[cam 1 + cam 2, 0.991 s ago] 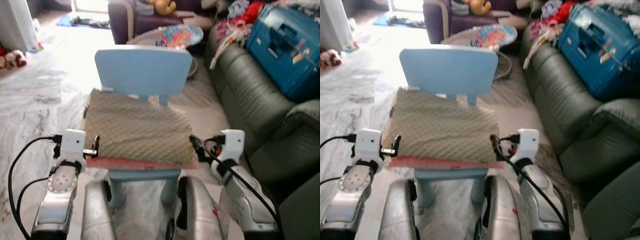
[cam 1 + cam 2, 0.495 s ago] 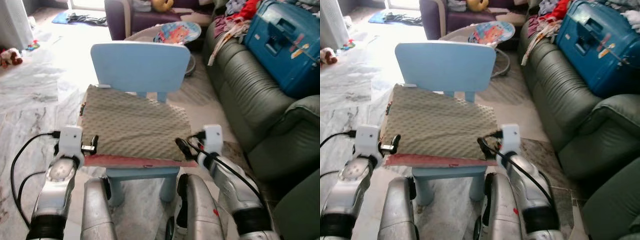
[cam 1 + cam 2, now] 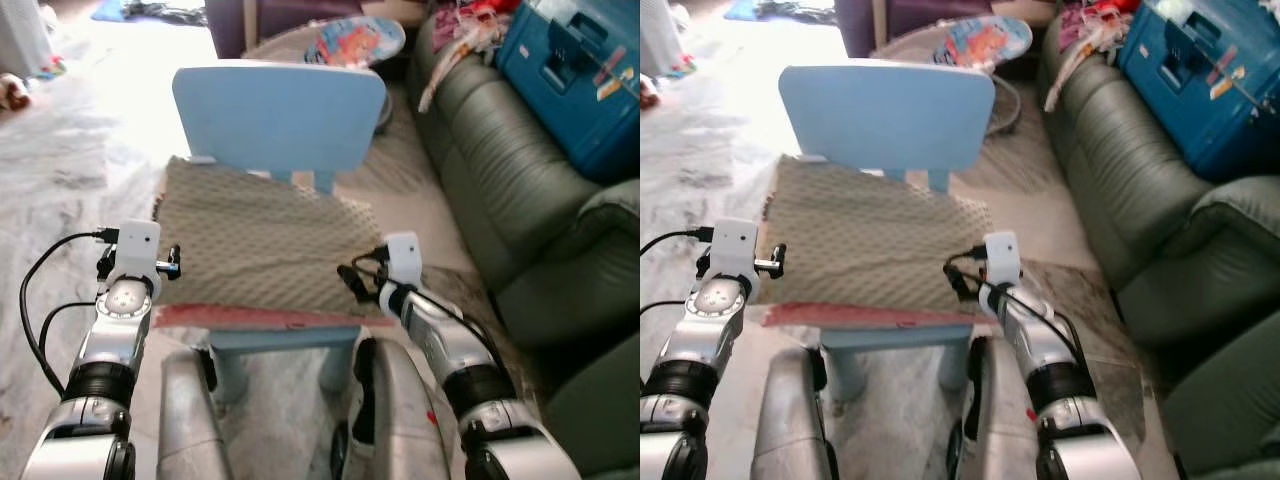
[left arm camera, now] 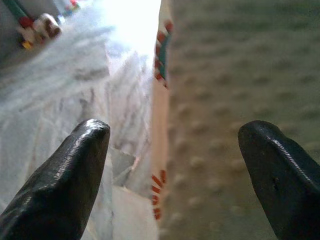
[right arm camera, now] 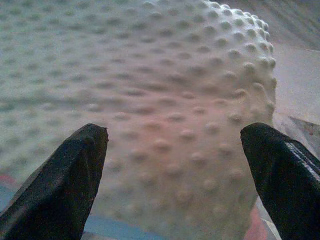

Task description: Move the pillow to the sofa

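A beige dotted pillow (image 3: 260, 240) lies flat on the seat of a small light-blue chair (image 3: 280, 115), on top of a pink cloth (image 3: 260, 318). My left gripper (image 3: 172, 262) is at the pillow's left edge, open, its fingers (image 4: 70, 175) straddling that edge. At the pillow's right front corner my right gripper (image 3: 350, 282) is open too, with the bumpy pillow (image 5: 165, 110) close between its fingers (image 5: 65, 175). The dark green sofa (image 3: 510, 190) stands to the right of the chair.
A blue suitcase (image 3: 575, 75) and loose clothes (image 3: 465, 40) lie on the sofa's far part. A round colourful baby seat (image 3: 355, 42) sits behind the chair. Pale marble floor (image 3: 60, 170) spreads to the left. My own silver legs (image 3: 190, 420) are below the chair.
Both grippers have closed in on the pillow's sides; the right one moved left onto its front corner. The camera has shifted forward and down.
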Robot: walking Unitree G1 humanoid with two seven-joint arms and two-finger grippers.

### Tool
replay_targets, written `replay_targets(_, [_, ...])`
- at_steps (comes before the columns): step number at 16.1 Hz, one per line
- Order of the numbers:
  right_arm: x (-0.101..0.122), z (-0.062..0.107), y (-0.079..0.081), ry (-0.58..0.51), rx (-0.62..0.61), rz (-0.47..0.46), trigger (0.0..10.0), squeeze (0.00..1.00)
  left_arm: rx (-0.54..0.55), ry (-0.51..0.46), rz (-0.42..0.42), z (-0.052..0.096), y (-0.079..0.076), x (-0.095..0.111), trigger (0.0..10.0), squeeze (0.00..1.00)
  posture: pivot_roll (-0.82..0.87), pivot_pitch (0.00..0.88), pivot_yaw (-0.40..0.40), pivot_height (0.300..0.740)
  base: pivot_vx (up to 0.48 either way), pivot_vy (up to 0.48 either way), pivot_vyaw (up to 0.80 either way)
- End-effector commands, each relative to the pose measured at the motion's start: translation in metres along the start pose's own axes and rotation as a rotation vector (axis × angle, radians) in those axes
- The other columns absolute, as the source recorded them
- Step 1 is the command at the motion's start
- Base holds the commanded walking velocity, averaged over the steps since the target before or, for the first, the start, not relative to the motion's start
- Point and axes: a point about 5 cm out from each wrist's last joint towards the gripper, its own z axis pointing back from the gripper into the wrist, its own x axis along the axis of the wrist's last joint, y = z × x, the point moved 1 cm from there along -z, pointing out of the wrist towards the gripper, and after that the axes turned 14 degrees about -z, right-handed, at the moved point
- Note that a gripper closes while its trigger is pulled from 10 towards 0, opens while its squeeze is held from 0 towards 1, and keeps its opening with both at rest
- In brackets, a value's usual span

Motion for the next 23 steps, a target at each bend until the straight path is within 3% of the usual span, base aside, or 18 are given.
replay_targets(1, [0.002,-0.002,-0.006,-0.003,-0.013,0.004,10.0,1.00,-0.003,-0.007,-0.008,-0.003,0.000,0.003,10.0,1.00,0.03,0.125,-0.121,0.488,0.000,0.000,0.00])
replay_targets(3, [-0.002,-0.005,-0.013,0.025,-0.034,0.024,10.0,1.00,-0.003,0.050,-0.036,-0.006,0.000,-0.006,10.0,1.00,0.04,0.145,-0.121,0.488,0.000,0.000,0.00])
replay_targets(4, [-0.004,-0.005,-0.014,0.032,-0.045,0.029,10.0,1.00,-0.018,0.069,-0.041,-0.006,-0.002,-0.010,10.0,0.75,0.04,0.153,-0.122,0.488,0.000,0.000,0.00])
replay_targets(5, [-0.007,-0.006,-0.015,0.044,-0.051,0.030,10.0,0.29,-0.023,0.081,-0.027,-0.006,-0.002,-0.013,10.0,0.00,0.04,0.161,-0.121,0.488,0.000,0.000,0.00])
replay_targets(6, [-0.010,-0.007,-0.015,0.052,-0.047,0.013,10.0,0.00,-0.026,0.075,0.003,-0.006,-0.003,-0.013,10.0,0.00,0.04,0.171,-0.122,0.488,0.000,0.000,0.00])
replay_targets(10, [-0.019,-0.012,-0.007,0.056,-0.013,-0.050,9.9,0.00,-0.058,0.099,0.058,-0.008,-0.017,-0.017,10.0,0.00,0.05,0.189,-0.124,0.488,0.000,0.000,0.00])
replay_targets(11, [-0.018,-0.014,-0.003,0.044,-0.012,-0.066,0.5,0.00,-0.078,0.102,0.084,-0.008,-0.024,-0.018,8.2,0.00,0.05,0.191,-0.123,0.488,0.000,0.000,0.00])
replay_targets(12, [-0.017,-0.016,0.001,0.032,0.000,-0.083,0.0,0.00,-0.084,0.098,0.100,-0.008,-0.027,-0.018,0.0,0.00,0.05,0.194,-0.125,0.488,0.000,0.000,0.00])
replay_targets(17, [-0.020,-0.021,0.014,0.039,0.018,-0.101,0.0,0.00,-0.111,0.118,0.132,-0.004,-0.037,-0.027,0.0,0.00,0.05,0.195,-0.133,0.488,0.000,0.000,0.00])
replay_targets(19, [-0.009,-0.023,0.018,-0.009,0.023,-0.201,0.0,0.00,-0.085,0.167,0.228,-0.002,-0.037,-0.035,0.0,0.00,0.05,0.197,-0.139,0.488,0.000,0.000,0.00])
replay_targets(23, [-0.014,-0.023,0.014,-0.019,-0.038,-0.294,0.0,0.00,-0.089,0.182,0.258,-0.001,-0.041,-0.039,0.0,0.00,0.05,0.192,-0.143,0.488,0.000,0.000,0.00])
